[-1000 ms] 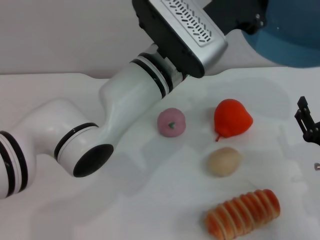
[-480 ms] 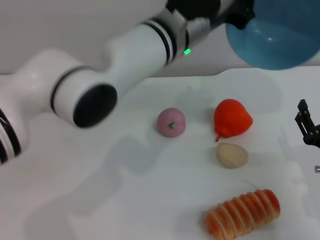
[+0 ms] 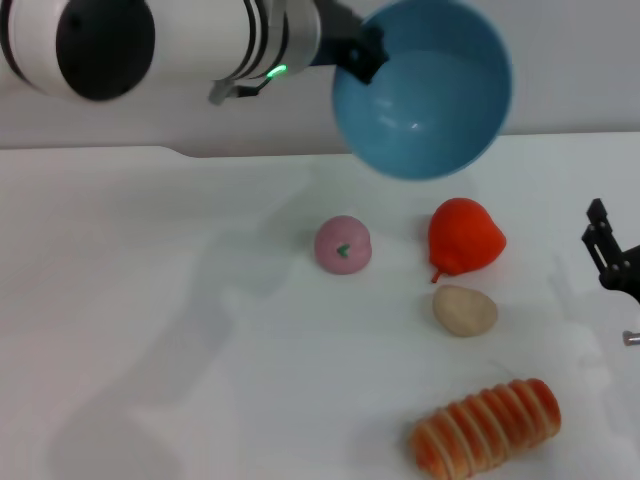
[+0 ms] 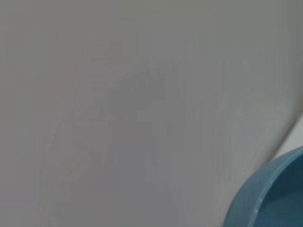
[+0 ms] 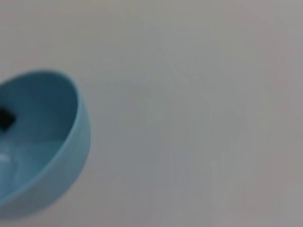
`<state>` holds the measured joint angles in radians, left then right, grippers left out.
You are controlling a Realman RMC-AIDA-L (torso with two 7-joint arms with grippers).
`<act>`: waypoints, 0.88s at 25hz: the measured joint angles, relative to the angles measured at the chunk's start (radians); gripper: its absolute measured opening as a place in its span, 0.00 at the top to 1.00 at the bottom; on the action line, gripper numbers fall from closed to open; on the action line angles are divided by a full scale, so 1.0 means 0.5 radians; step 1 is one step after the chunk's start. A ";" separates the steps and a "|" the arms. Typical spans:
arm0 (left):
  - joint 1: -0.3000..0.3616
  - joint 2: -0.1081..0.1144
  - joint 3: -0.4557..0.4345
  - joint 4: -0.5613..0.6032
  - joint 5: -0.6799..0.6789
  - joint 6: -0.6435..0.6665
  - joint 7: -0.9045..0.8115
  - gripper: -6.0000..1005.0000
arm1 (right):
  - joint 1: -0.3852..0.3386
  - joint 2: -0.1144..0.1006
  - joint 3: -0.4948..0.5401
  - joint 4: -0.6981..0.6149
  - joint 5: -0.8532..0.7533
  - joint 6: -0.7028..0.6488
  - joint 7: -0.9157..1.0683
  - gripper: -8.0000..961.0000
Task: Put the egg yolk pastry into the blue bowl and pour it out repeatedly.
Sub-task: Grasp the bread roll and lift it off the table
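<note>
White tabletop (image 3: 150, 330), plain grey wall (image 3: 580, 70) behind

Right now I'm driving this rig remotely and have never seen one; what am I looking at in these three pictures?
A two-armed robot. The head picture looks down from its head at a white table. Its left hand holds the blue bowl up in the air, tipped on its side and empty. The right hand waits low at the table's right edge. On the table lie the egg yolk pastry, a pink ball, a red fruit and an orange bread roll. The other two pictures come from wrist cameras; each shows just part of the bowl against a plain background.
</note>
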<state>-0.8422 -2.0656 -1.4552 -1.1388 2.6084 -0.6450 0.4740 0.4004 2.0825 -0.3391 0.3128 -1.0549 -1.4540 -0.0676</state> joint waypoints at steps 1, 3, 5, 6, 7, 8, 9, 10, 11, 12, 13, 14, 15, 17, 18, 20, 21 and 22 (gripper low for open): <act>-0.017 0.000 -0.019 0.000 0.048 -0.067 -0.039 0.99 | 0.002 -0.002 0.000 -0.002 -0.030 0.000 0.039 0.31; -0.046 0.002 -0.048 0.000 0.186 -0.225 -0.149 0.99 | 0.005 -0.009 0.000 -0.012 -0.100 0.000 0.147 0.31; -0.049 0.004 -0.068 -0.029 0.285 -0.343 -0.217 0.99 | 0.004 -0.016 0.000 -0.026 -0.179 0.000 0.252 0.31; -0.050 0.005 -0.083 -0.042 0.304 -0.403 -0.229 0.99 | 0.003 -0.018 0.000 -0.030 -0.209 0.000 0.278 0.31; -0.057 0.006 -0.106 -0.052 0.316 -0.479 -0.240 0.99 | 0.003 -0.020 0.000 -0.032 -0.237 0.000 0.302 0.31; -0.067 0.007 -0.131 -0.056 0.323 -0.563 -0.250 0.99 | 0.003 -0.020 0.000 -0.032 -0.257 0.007 0.312 0.31; -0.085 0.007 -0.158 -0.052 0.332 -0.633 -0.261 0.99 | 0.004 -0.020 -0.001 -0.032 -0.267 0.019 0.320 0.31; -0.107 0.007 -0.188 -0.038 0.356 -0.726 -0.279 0.99 | 0.005 -0.020 -0.002 -0.030 -0.273 0.033 0.324 0.31; -0.121 0.008 -0.208 -0.026 0.380 -0.774 -0.292 0.99 | 0.005 -0.020 -0.002 -0.029 -0.277 0.051 0.328 0.31; -0.134 0.008 -0.224 -0.015 0.421 -0.822 -0.313 0.99 | 0.006 -0.020 -0.002 -0.028 -0.279 0.069 0.331 0.31; -0.141 0.008 -0.234 -0.008 0.452 -0.852 -0.328 0.99 | 0.006 -0.020 -0.003 -0.026 -0.279 0.086 0.333 0.31; -0.142 0.008 -0.236 -0.006 0.473 -0.871 -0.343 0.99 | 0.006 -0.021 -0.003 -0.022 -0.280 0.100 0.338 0.32; -0.143 0.008 -0.235 -0.003 0.491 -0.887 -0.354 0.99 | 0.004 -0.023 -0.003 -0.015 -0.280 0.114 0.349 0.32; -0.140 0.008 -0.227 0.015 0.503 -0.904 -0.360 0.99 | 0.005 -0.033 -0.008 -0.002 -0.283 0.138 0.432 0.32; -0.140 0.008 -0.227 0.029 0.505 -0.907 -0.360 1.00 | 0.008 -0.043 -0.016 0.001 -0.289 0.149 0.506 0.32; -0.139 0.008 -0.227 0.058 0.506 -0.907 -0.361 0.99 | 0.023 -0.067 -0.050 -0.006 -0.336 0.159 0.676 0.32; -0.139 0.007 -0.226 0.071 0.506 -0.903 -0.362 0.99 | 0.031 -0.083 -0.067 -0.021 -0.372 0.160 0.770 0.32; -0.135 0.006 -0.224 0.074 0.505 -0.899 -0.363 0.99 | 0.043 -0.096 -0.078 -0.044 -0.417 0.161 0.855 0.32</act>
<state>-0.9100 -2.0628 -1.5671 -1.1018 2.8607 -1.0943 0.2925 0.4221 2.0346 -0.3783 0.2909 -1.2636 -1.3736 0.3598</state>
